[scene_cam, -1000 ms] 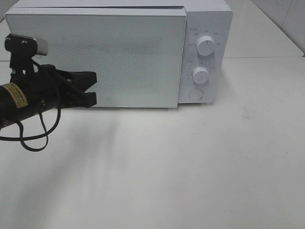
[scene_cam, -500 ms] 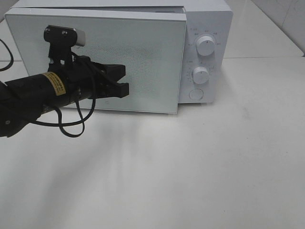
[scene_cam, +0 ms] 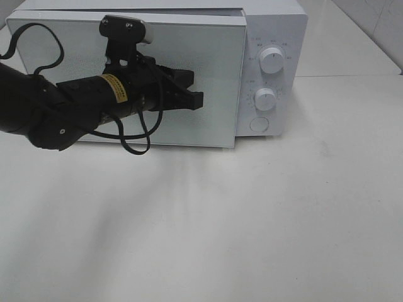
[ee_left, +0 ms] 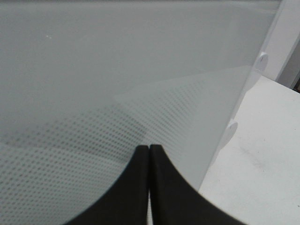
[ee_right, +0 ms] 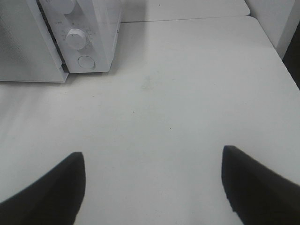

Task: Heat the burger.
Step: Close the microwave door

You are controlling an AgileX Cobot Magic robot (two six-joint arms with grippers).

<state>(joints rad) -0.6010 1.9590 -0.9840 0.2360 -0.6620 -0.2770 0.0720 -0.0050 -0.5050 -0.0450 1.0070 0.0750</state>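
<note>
The left gripper, its tapered black fingers pressed together, points at the microwave door, frosted dot-screened glass, near its right edge. The right gripper hangs spread over the matte white table (wide room there). The burger shows in no view.

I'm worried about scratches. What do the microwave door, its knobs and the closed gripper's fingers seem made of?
Microwave door: apparently glass, glossy and white-tinted, with a dotted screen pattern and soft reflections.
Knobs: likely white plastic, smooth, with a satin sheen.
Left gripper fingers: black, matte, probably plastic or rubber; the look leaves that open.
</note>
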